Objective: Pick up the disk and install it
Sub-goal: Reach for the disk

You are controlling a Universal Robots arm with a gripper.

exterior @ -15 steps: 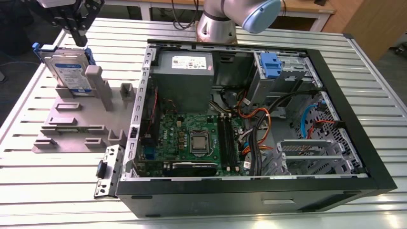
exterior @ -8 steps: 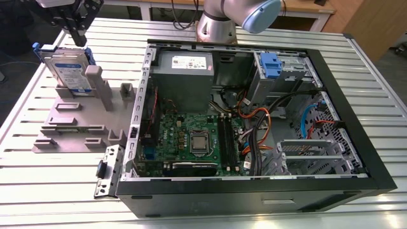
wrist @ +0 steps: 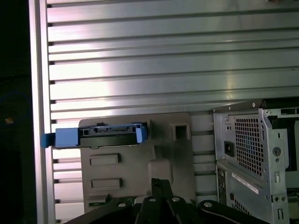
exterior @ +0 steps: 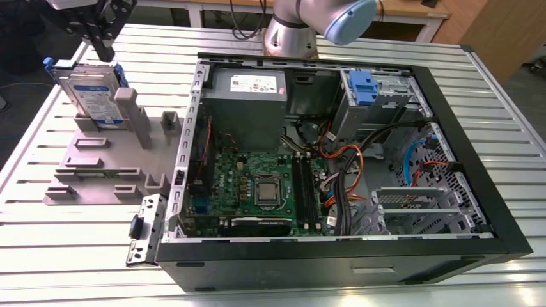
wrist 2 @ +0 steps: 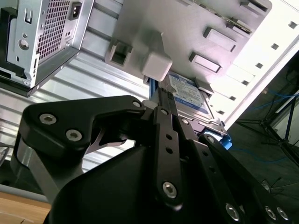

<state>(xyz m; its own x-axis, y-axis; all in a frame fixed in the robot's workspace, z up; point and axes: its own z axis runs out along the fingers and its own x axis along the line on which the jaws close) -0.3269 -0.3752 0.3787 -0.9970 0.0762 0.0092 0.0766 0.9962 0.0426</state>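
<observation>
1. A flat silver hard disk with a white-and-blue label and a blue plastic frame (exterior: 89,96) stands on edge in a moulded grey plastic fixture (exterior: 94,169). It sits at the end of the fixture nearest the desk's far corner on the exterior view's left.
2. The fixture lies flat on the ribbed aluminium desk (exterior: 68,256), close to the desk's edge on the exterior view's left. One other pair of slots holds a thin green memory stick.
3. The black pincer (exterior: 104,54) hangs just above the disk's top edge. I see no grip on the disk, and the pincer is together.
4. In the first wrist view the disk (wrist: 98,135) shows edge-on, with its blue frame poking out past the fixture toward the desk's edge.
5. A large open black computer case (exterior: 341,265) lies on its side just beside the fixture, over the middle of the desk. A green circuit board (exterior: 256,179) and a grey metal power box (exterior: 247,109) show inside it.
6. The silver and pale blue robot arm (exterior: 324,19) rises at the desk's far edge, behind the case.
</observation>
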